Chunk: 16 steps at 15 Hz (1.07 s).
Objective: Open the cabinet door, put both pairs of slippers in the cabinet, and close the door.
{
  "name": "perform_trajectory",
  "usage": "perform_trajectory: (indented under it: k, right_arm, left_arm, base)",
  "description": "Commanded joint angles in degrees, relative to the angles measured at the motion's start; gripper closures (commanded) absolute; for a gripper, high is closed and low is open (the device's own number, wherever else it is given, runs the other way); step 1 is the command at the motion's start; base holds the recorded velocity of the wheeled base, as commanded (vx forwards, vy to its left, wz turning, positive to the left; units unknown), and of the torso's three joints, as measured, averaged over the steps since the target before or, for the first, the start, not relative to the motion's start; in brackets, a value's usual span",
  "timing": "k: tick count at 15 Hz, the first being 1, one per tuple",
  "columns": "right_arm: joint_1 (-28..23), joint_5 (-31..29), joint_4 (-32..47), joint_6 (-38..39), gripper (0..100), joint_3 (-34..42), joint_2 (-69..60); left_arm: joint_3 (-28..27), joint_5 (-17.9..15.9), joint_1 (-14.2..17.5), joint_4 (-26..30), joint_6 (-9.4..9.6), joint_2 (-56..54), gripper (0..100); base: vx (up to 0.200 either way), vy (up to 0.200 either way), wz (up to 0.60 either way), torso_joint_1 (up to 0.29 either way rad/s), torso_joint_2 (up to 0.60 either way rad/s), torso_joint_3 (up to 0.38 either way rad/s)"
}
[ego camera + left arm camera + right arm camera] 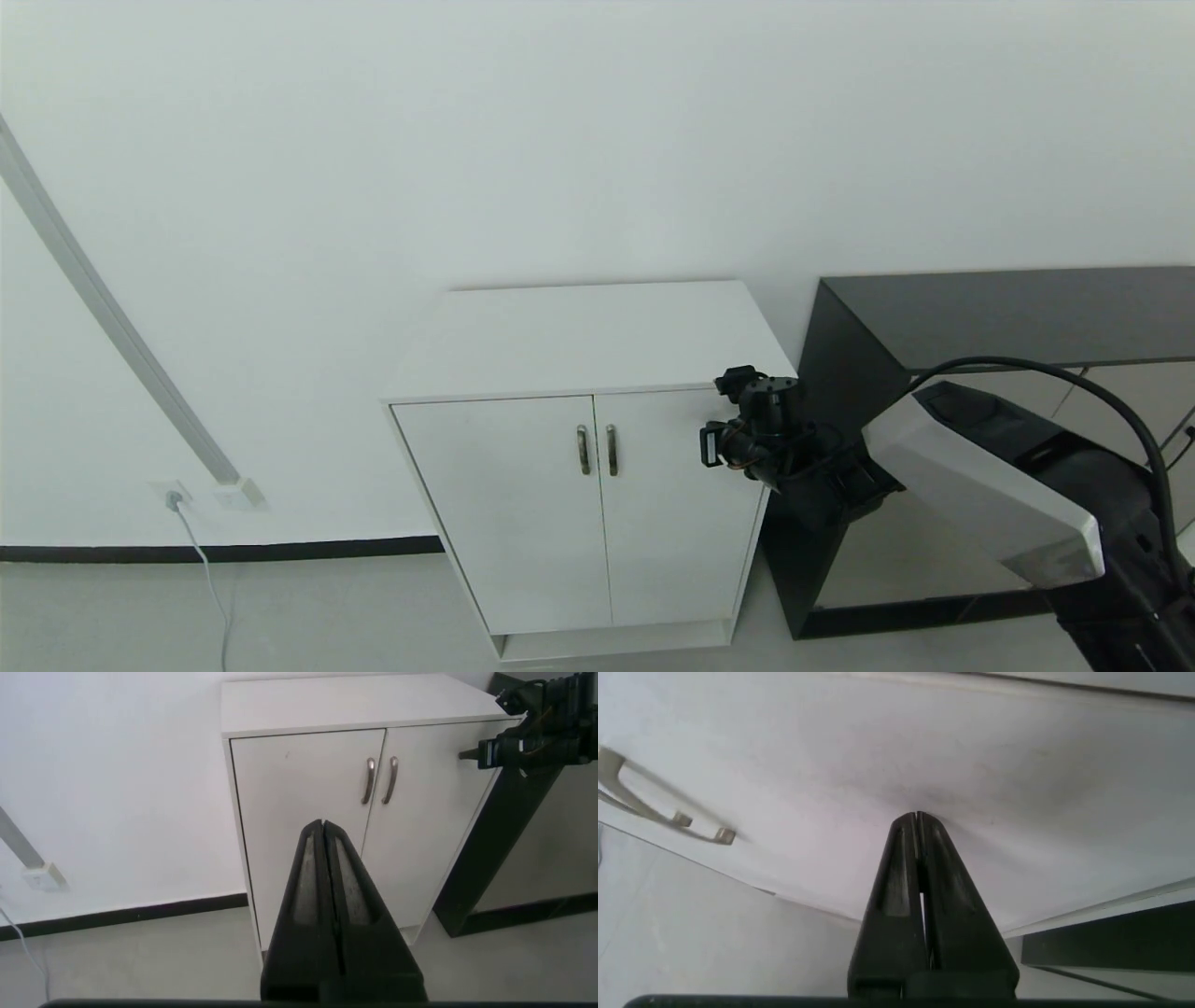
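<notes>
The right gripper (918, 821) has its two black fingers pressed tight together, very near the right-hand door (672, 504) of the white flat-topped cabinet (579, 336). I cannot tell if it touches. In the head view it sits just right of the middle of the frame. The left gripper (322, 831) is pressed together too (no gap at the tips), well apart from the cabinet's front. Both doors are closed. Two grey metal handles (583, 450) sit side by side in the lower middle. A black shiny sideboard (980, 308) stands just beside the cabinet, on the right.

The cabinet (513, 504) is smooth matt white board with metal handles (583, 450); the sideboard (980, 308) beside it looks dark and glossy.
</notes>
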Motion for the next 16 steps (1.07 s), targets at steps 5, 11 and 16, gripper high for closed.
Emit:
perform_trajectory:
  k: [5, 11, 16]
  right_arm:
    - [-0.1, -0.1, 0.4, 0.0, 100, -1.0, 0.0]
    - [0.0, -0.1, 0.1, 0.1, 100, 4.9, -4.4]
    - [-0.2, -0.1, -5.0, 0.4, 100, 18.6, -13.2]
  left_arm:
    - [0.0, 0.0, 0.0, 0.0, 0.00, 0.1, 100]
    - [0.0, 0.0, 0.0, 0.0, 0.00, 0.1, 100]
    - [0.0, 0.0, 0.0, 0.0, -0.09, 0.1, 100]
  base:
    - [0.000, 0.000, 0.00, 0.000, 0.00, 0.000]
    - [0.000, 0.000, 0.00, 0.000, 0.00, 0.000]
    - [0.000, 0.000, 0.00, 0.000, 0.00, 0.000]
